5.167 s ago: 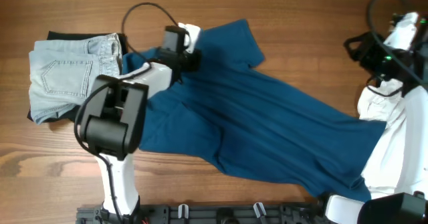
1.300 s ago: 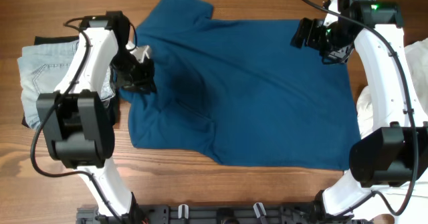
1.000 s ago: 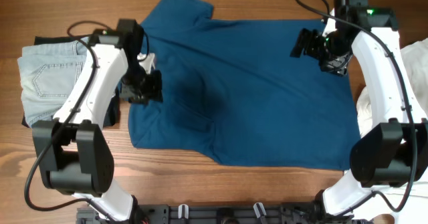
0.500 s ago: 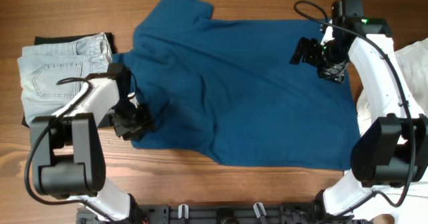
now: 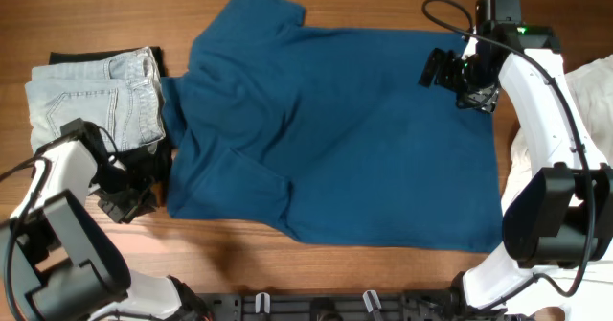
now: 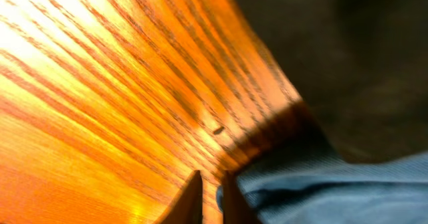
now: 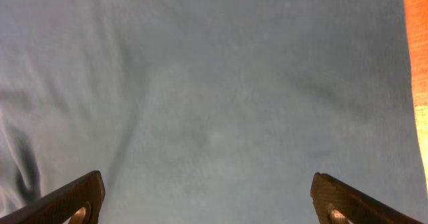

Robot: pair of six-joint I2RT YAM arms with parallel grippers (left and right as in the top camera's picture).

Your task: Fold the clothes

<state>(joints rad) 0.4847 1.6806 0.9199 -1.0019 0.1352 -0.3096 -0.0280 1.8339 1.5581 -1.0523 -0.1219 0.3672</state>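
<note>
Overhead, polo shirt (image 5: 345, 139) flat at centre: lower right gripper (image 5: 450, 77) onto its 2 o'clock corner; left wrist: part left gripper (image 6: 210, 200), nearly closed on nothing over table (image 6: 100, 117), before pinching 8 o'clock hem; right wrist: close wide, empty fingers (image 7: 67, 200) only on cloth.

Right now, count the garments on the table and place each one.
4: blue polo shirt spread in the middle; pale jeans folded at left; black garment under them; white garment at far right. More may be hidden.
</note>
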